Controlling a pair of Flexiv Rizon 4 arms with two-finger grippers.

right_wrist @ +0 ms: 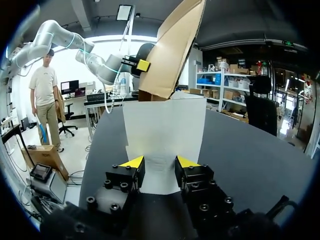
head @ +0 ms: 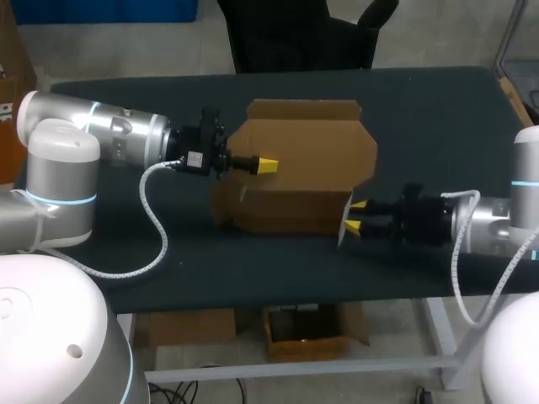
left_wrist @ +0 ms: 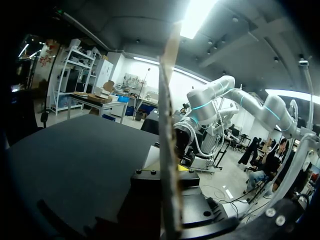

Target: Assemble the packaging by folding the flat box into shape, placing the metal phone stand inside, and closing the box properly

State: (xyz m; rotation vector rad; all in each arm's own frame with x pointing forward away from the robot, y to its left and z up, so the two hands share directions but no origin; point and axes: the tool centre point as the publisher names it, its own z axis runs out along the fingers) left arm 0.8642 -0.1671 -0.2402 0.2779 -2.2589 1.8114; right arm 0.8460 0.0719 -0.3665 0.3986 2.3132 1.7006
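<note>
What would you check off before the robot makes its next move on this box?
1. Left gripper shut on the cardboard box at its raised flap: ok.
2. Right gripper open, with its tips against the white flap: ok.
3. Box folded into shape: not ok, the flaps stand open.
4. Phone stand in view: not ok, no view shows it.
5. Box resting on the table: ok.
</note>
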